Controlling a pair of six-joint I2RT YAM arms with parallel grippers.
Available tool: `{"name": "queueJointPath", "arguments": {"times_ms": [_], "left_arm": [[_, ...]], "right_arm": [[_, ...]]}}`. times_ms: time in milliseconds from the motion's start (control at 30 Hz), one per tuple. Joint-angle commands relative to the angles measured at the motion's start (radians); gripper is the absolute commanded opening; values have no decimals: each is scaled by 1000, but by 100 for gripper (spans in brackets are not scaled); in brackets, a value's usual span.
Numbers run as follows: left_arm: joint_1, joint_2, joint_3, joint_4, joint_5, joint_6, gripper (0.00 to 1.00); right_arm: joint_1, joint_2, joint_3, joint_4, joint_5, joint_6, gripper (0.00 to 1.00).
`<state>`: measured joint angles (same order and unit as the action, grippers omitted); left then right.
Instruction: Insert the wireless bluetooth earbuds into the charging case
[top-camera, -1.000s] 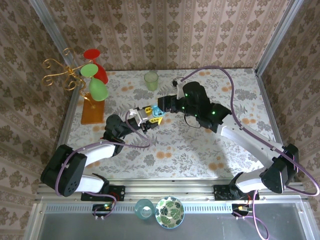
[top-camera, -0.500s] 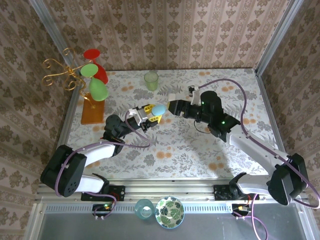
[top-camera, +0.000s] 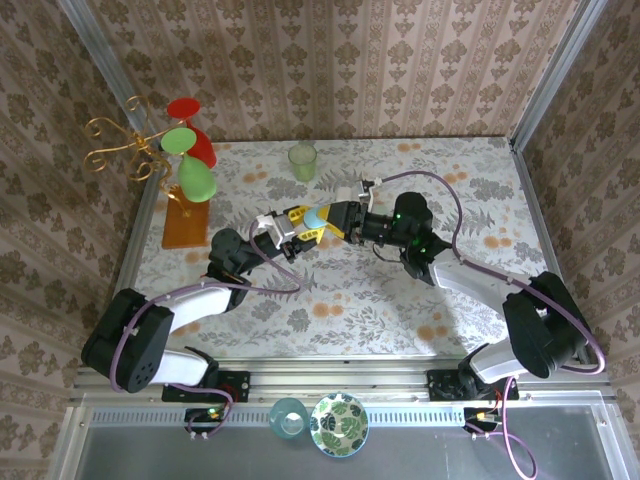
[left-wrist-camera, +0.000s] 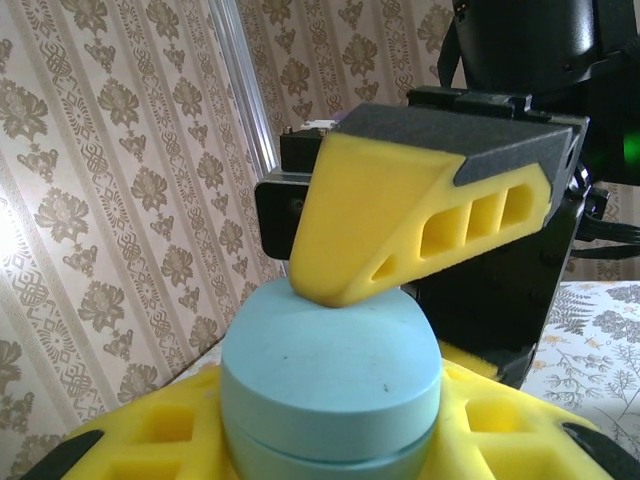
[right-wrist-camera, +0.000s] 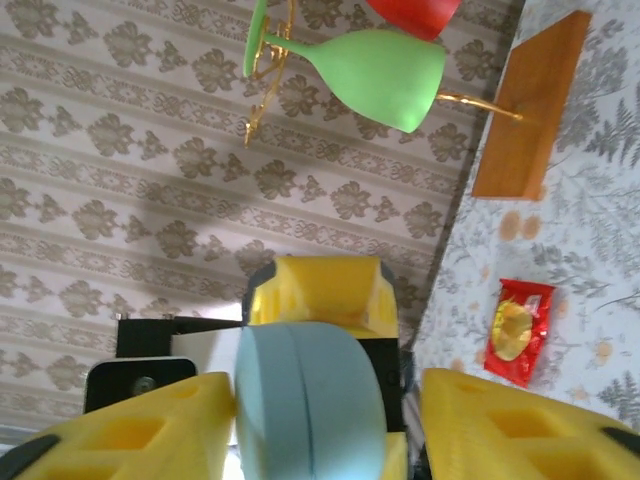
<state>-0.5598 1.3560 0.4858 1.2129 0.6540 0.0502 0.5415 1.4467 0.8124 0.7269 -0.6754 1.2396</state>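
Your left gripper (top-camera: 308, 226) is clamped on the blue case (left-wrist-camera: 330, 375). The left wrist camera has the case seated between the two yellow fingers (left-wrist-camera: 140, 430), and a thin seam shows round it, so the lid is down. Whether the earbuds are inside you cannot tell. Your right gripper (top-camera: 335, 217) meets the case from the other side with its jaws apart. In the left wrist camera the tip of one of its yellow fingers (left-wrist-camera: 400, 215) rests on the top face of the case. In the right wrist camera that same finger touches the flat side of the case, while the other finger (right-wrist-camera: 520, 420) stands clear of it with a gap between. From above, the two grippers come together over the middle of the flowered table (top-camera: 400, 290), a little toward its far side, and the case is held up off the cloth between them. Beyond the grippers a pale green cup (top-camera: 302, 160) stands near the back wall. At the far left a gold wire stand (top-camera: 110, 145) on an orange wooden base (top-camera: 183, 228) carries red and green goblets (right-wrist-camera: 385, 75). A small red packet (right-wrist-camera: 518, 330) lies on the cloth near that base. On the near rail between the arm bases sit a blue cup (top-camera: 288, 417) and a patterned plate (top-camera: 339, 424).
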Motion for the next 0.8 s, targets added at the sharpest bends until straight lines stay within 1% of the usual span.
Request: {"name": "queueJointPath", "arguments": {"times_ms": [0,133,200,233,300,433,600,667,767], "left_arm": [[-8,8,34,44,6,-33,26],[-6,15,31,44,1,-36,28],[-6,18,31,41,5,-39,31],[-6,18,29,42,6,-43,33],[-5,16,24,40,7,-45,43],[-3,-1,6,17,15,-43,57],[-2,-56,-28,-71,21,-7,78],[1,-81,-41,-115,13,12,83],[5,-113,-62,-175,-4,39,88]], "right_arm": [[5,15,-7,96,-36,46,42],[5,20,-7,91,-34,47,29],[3,21,-10,89,-31,47,25],[2,20,-10,84,-28,45,25],[-1,15,-10,66,-16,36,24],[-12,2,-11,17,27,7,21],[-32,-9,-18,-40,81,-21,20],[-42,-9,-26,-59,103,-34,20],[-57,-10,-46,-111,151,-68,20]]}}
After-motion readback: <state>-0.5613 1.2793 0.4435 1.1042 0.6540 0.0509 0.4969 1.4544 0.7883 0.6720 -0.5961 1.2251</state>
